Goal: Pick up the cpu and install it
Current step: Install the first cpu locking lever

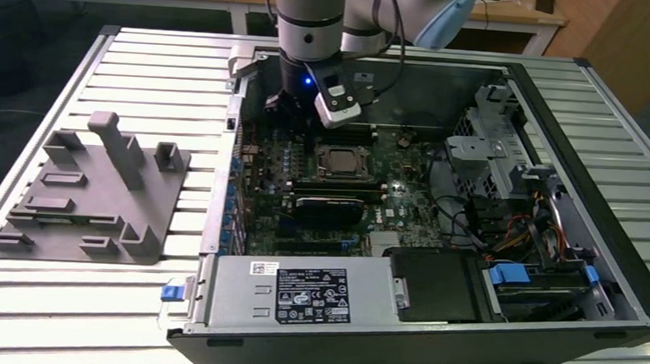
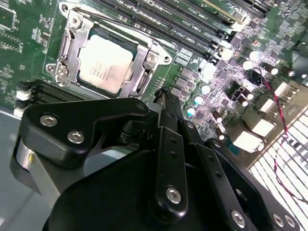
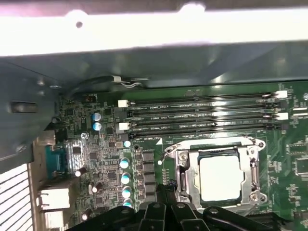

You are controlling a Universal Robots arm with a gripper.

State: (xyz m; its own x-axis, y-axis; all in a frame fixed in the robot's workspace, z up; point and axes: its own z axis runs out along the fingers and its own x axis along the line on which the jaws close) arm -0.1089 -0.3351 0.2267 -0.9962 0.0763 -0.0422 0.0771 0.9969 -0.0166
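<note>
Inside the PC case (image 1: 428, 352), cpu (image 1: 336, 160) (image 2: 105, 64) (image 3: 220, 178) is sitting in the mobo socket (image 2: 65, 45) (image 3: 183, 179); gripper (image 1: 281, 105) (image 2: 163, 96) (image 3: 167, 204) is hovering just far-left of it, fingers pressed together, empty.

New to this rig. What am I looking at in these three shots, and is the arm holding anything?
It is one robot arm reaching into an open PC case on a slatted table. The exterior view looks from off the arm; both wrist views come from cameras riding near its wrist, facing the motherboard. A grey fixture block sits on the table at the exterior view's left. The cpu lies in its socket, apart from the black gripper beside it. The gripper is shut, holding nothing.
</note>
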